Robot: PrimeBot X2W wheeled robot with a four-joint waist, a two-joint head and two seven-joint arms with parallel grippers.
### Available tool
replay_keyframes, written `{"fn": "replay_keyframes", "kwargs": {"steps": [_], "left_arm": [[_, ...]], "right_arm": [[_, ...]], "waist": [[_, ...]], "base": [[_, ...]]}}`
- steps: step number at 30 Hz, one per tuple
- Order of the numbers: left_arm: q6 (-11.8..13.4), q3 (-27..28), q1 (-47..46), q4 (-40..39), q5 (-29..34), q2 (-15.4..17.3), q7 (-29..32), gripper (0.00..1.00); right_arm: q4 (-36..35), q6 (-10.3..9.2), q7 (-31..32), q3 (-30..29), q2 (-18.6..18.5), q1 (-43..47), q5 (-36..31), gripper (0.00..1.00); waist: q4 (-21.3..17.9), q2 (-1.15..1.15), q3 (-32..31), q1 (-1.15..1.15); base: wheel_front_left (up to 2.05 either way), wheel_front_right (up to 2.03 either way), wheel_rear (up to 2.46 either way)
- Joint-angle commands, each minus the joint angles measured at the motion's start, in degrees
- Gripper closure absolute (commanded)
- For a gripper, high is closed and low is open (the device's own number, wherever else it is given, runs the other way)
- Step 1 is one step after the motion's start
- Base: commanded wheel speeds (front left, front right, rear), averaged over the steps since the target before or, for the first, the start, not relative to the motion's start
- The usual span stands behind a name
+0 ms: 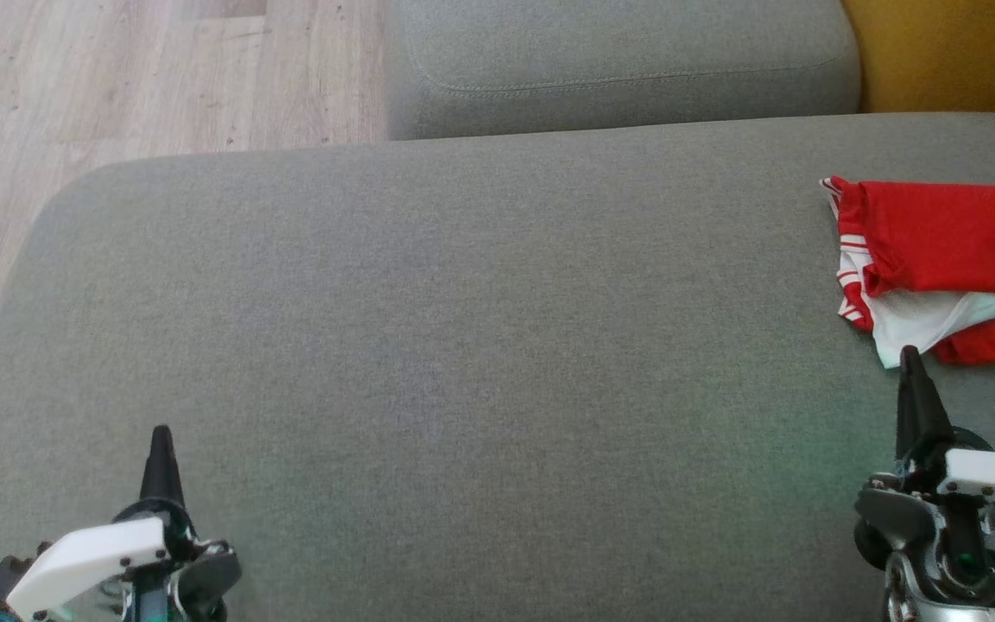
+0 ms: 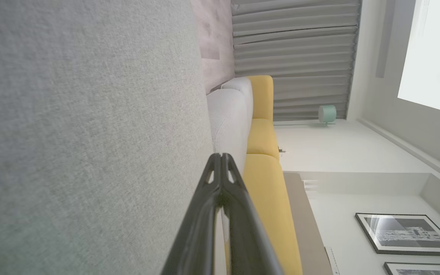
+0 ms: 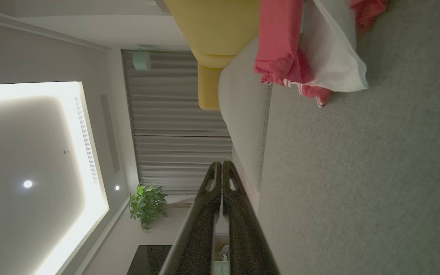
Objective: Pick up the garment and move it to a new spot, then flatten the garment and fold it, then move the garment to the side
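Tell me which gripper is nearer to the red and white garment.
Right. The right gripper is shut, its tips close by the garment's near white edge. The left gripper, also shut, is far off across the grey cushion, at the robot's left.

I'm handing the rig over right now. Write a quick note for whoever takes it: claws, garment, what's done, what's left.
Left claw: shut, empty, at the near left over the grey cushion.
Right claw: shut, empty, pointing at the garment; the right wrist view shows a gap between them.
Garment: red and white, folded at the cushion's right side, partly cut off by the head view's edge.
Done: the garment is folded and set at the right side.
Left: nothing.
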Motion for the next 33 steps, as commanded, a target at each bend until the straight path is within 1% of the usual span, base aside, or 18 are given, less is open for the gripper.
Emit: {"fn": "replay_keyframes", "kwargs": {"steps": [1,5,33], "left_arm": [[-0.63,2.33,-3.34,-1.86,-1.38,0.37,0.51,1.00],[-0.85,2.66,-3.50,-1.86,-3.51,0.38,1.16,1.00],[-0.85,2.65,-3.50,-1.87,-3.52,0.38,1.16,1.00]], "right_arm": [[-2.55,-0.04,0.59,0.74,-0.99,-1.00,1.64,1.00],[-2.79,-0.04,1.25,0.25,-0.97,-0.91,3.95,1.00],[-2.77,-0.04,1.63,-0.22,-0.64,-0.95,3.55,1.00]], "waist": [[0.04,0.00,-0.01,0.00],[0.16,0.00,-0.06,0.00],[0.16,0.00,-0.06,0.00]], "base": [[0.00,0.00,0.00],[0.00,0.00,0.00],[0.00,0.00,0.00]]}}
